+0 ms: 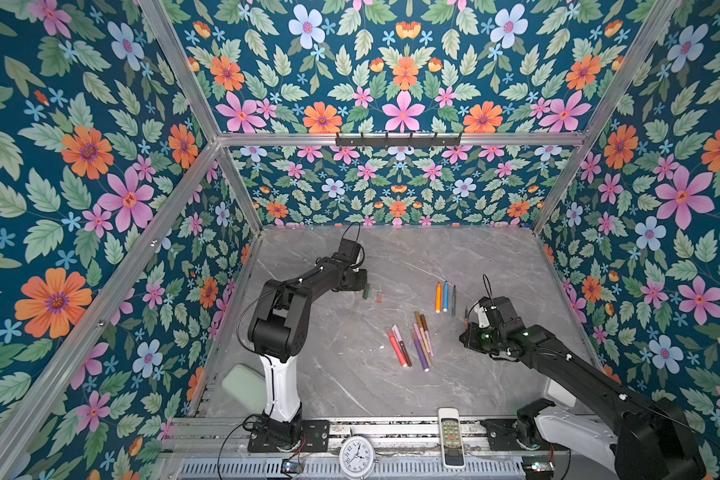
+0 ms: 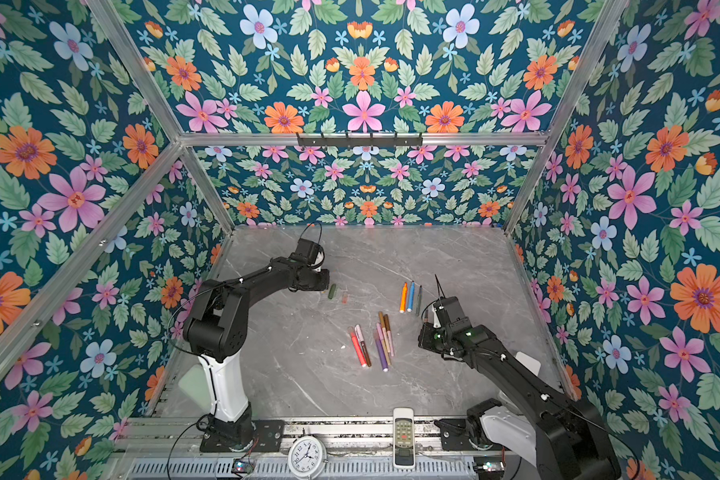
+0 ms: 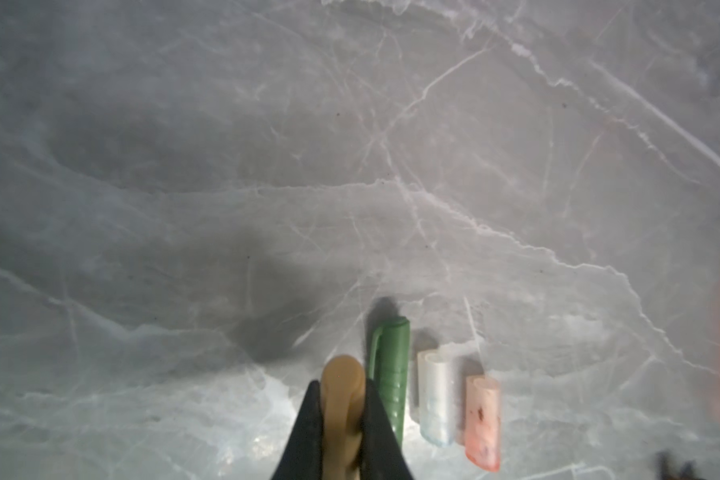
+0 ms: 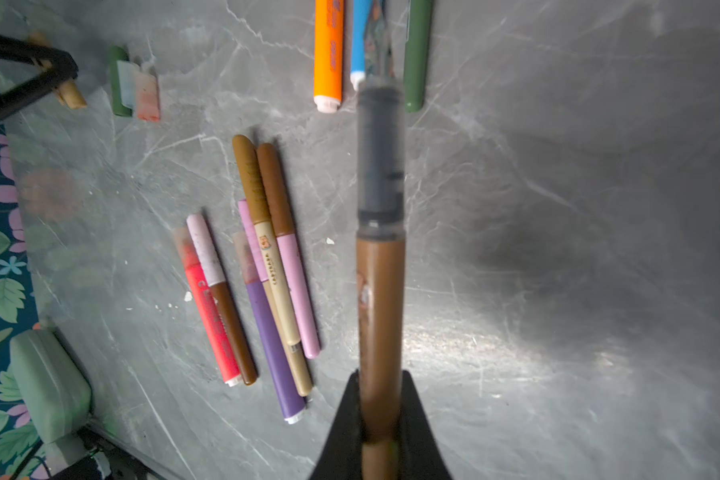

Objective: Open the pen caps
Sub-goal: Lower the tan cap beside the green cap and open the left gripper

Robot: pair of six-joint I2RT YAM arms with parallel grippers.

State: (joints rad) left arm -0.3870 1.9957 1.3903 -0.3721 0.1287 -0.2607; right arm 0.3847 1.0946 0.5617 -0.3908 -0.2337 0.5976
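Left wrist view: the left claw (image 3: 341,390) is clenched on a tan cap (image 3: 342,372). The cap pokes out past the claw tips, low over the gray table (image 3: 225,208). Just beside it three more caps lie flat in a row: a green cap (image 3: 391,365), then a clear cap (image 3: 435,399), then a red cap (image 3: 482,419). The green cap is nearest the claw; I cannot tell if it touches the tan cap. In both top views this row sits left of the table's middle, closer to the far edge than the near edge.

The right claw (image 4: 381,376) is clenched on a brown pen (image 4: 381,299), right of the table's middle. The pen sticks out of the claw, up off the table, and its bare front end is dark gray.

An orange pen (image 1: 438,298), a blue pen (image 1: 445,296) and a green pen (image 1: 454,300) lie side by side, right of the middle. A bunch of capped pens (image 4: 275,266) lies in the middle of the table, packed close together. A remote (image 1: 451,440) and a clock (image 1: 356,455) sit by the near edge.
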